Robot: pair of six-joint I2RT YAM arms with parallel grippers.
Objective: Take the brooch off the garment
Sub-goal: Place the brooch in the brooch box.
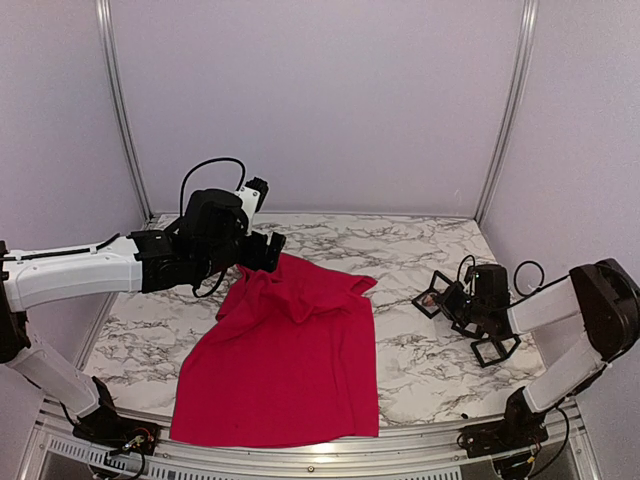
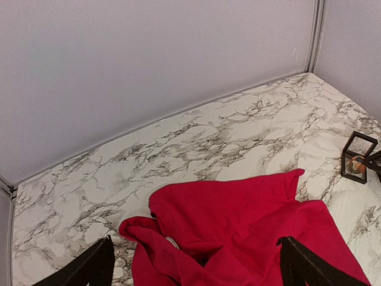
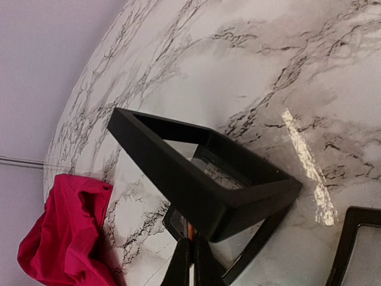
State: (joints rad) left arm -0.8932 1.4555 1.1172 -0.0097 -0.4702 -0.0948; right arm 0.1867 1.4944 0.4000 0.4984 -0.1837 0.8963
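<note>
Left pincer (image 2: pixel 196 265) spread over the garment (image 1: pixel 285 370). Right pincer (image 3: pixel 191 256) is pressed together, seemingly on an orange sliver (image 3: pixel 190 231); lower it squarely into the black case (image 3: pixel 196 185).

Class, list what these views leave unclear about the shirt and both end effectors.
Left wrist view: bottom edge cuts off the lower half of the shirt.
Right wrist view: bottom edge crops the right end effector; the orange sliver at its fingers is too small to name.
Top view: left end effector fingertips blur into its dark body.
</note>
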